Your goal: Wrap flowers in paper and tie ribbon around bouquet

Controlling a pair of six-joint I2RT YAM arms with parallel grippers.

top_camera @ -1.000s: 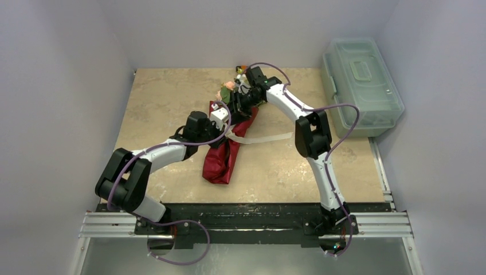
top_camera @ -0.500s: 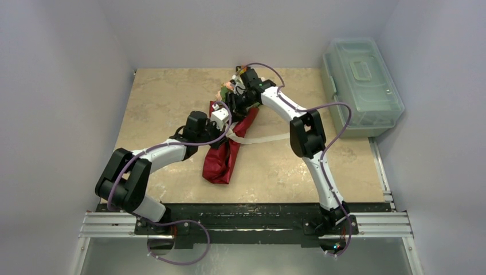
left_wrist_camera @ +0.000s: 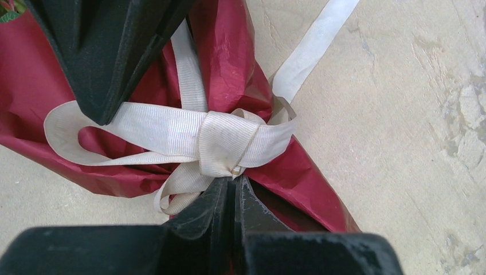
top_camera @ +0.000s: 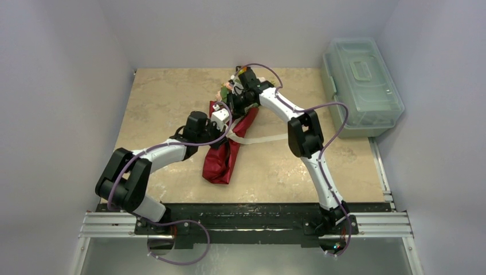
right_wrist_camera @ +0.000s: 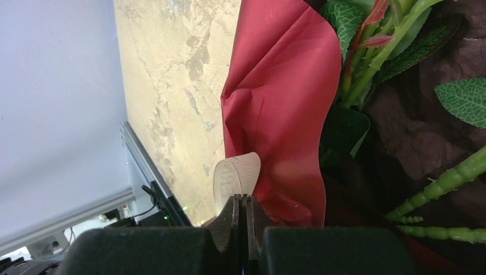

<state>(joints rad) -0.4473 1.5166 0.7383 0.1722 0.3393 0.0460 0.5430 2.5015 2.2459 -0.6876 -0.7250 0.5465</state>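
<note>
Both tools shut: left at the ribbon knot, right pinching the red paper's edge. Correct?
Not quite. The right tool is pinching a loop of the ribbon, not the paper; the right wrist view shows it. Left tool is shut at the knot.

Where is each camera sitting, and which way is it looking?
Top: high behind the robot, facing down on the table; left arm and right arm show whole.
Left wrist: above the ribbon bow on the red paper, facing down; left gripper shut at the bottom edge.
Right wrist: low beside the flowers, facing along the table; right gripper pinches a ribbon loop.
Shared: both wrist views show ribbon and paper.
</note>
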